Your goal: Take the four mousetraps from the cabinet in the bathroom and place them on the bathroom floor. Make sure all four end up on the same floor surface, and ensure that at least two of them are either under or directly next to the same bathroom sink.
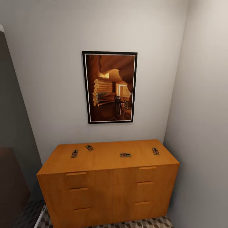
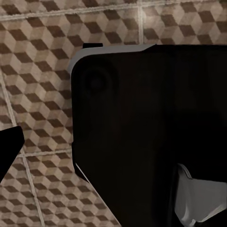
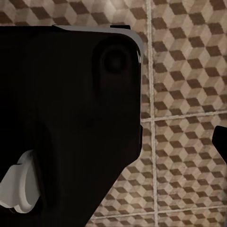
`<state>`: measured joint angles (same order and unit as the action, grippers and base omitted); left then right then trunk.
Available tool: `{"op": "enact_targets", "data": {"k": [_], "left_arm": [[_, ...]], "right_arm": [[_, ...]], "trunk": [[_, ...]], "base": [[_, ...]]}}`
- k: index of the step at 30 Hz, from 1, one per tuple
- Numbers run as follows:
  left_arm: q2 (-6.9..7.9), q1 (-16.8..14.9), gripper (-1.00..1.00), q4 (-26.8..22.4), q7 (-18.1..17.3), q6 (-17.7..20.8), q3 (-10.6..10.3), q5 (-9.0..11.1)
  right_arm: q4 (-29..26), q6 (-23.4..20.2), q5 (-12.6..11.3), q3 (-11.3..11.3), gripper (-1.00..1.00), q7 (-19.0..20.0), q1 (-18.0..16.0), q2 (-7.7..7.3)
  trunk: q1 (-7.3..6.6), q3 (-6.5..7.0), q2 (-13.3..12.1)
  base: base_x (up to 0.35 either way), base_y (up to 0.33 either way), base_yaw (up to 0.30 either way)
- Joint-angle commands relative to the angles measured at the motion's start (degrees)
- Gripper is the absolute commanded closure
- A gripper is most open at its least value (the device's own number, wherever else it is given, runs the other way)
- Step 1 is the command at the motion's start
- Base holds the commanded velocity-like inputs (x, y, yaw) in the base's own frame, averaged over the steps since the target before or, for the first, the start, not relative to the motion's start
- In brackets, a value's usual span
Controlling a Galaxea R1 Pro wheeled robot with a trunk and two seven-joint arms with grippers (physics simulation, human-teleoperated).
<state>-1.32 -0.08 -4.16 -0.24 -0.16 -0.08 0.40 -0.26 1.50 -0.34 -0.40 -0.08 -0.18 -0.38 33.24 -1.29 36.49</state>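
Fingers of either gripper could not be made out in the wrist views, so whether they were released or clenched cannot be told; a dark robot body panel (image 2: 142, 142) blocked most of each view, with bathroom floor (image 2: 38, 71) tiles in a brown, beige and cream cube pattern beyond.

The cabinet (image 1: 107, 190) stood in a narrow recess, its back against the wall, its right end close to the side wall, and a dark panel close on its left. Four mousetraps lay well apart on its top: one (image 1: 74, 153) toward the left edge, one (image 1: 89, 147) nearer the back edge, one (image 1: 125, 155) around mid-top, one (image 1: 155, 151) toward the right edge. Each was a tan board with dark wire and a red spot. No writing was legible. A framed picture (image 1: 110, 87) hung above.
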Motion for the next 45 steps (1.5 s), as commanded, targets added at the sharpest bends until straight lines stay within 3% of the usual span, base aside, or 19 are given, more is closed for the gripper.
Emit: {"op": "enact_targets", "data": {"k": [1, 32, 45], "left_arm": [[0.00, -0.01, -1.00, -0.05, -0.02, -0.02, -0.03, 0.04], [0.00, -0.01, -1.00, -1.03, 0.00, -0.02, -0.10, 0.04], [0.00, -0.01, -1.00, -1.88, -0.01, -0.03, 0.08, 0.07]], "right_arm": [[0.00, 0.16, -0.03, -0.02, -1.00, -0.01, -0.01, 0.00], [0.00, 0.26, -0.18, -0.33, -1.00, -0.09, 0.00, 0.03], [0.00, 0.21, -0.40, -0.46, -1.00, -0.10, -0.02, 0.03]], "trunk": [[-0.21, 0.09, -0.34], [-7.02, 5.66, -12.77], [-7.02, 5.66, -12.77]], "base": [[0.000, 0.000, 0.000], [0.000, 0.000, 0.000], [0.000, 0.000, 0.000]]}}
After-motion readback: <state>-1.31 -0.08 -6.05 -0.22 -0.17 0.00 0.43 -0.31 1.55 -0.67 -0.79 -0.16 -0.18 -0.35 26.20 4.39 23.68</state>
